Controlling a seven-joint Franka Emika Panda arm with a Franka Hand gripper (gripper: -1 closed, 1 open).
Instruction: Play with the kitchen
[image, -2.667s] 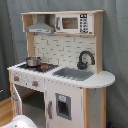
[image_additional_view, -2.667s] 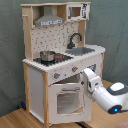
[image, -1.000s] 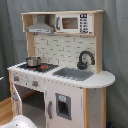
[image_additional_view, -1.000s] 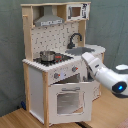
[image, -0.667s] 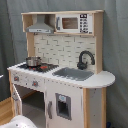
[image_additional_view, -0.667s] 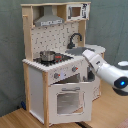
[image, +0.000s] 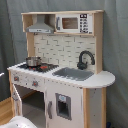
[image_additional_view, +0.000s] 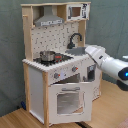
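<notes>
The kitchen (image: 65, 95) (image_additional_view: 60, 75) stands upright in both exterior views, white and light wood. Its windowed oven door (image_additional_view: 70, 102) hangs ajar, and in the first exterior view the oven opening (image: 34, 102) shows dark. A small steel pot (image: 33, 61) (image_additional_view: 47, 56) sits on the black hob. The grey sink (image: 74, 73) and black faucet (image: 85, 59) (image_additional_view: 75, 39) are to its right. My white arm (image_additional_view: 110, 64) reaches in from the second exterior view's right. Its gripper end (image_additional_view: 88, 51) is at counter height, in front of the sink corner.
A hood (image_additional_view: 48, 20) and a small microwave (image: 74, 23) sit at the top. Grey curtain hangs behind, wooden floor (image_additional_view: 15, 120) lies below. A white rounded shape (image: 20, 123) shows at the first exterior view's bottom left.
In the second exterior view my arm has risen from beside the oven door's right edge to counter height by the sink. The oven door stays ajar.
</notes>
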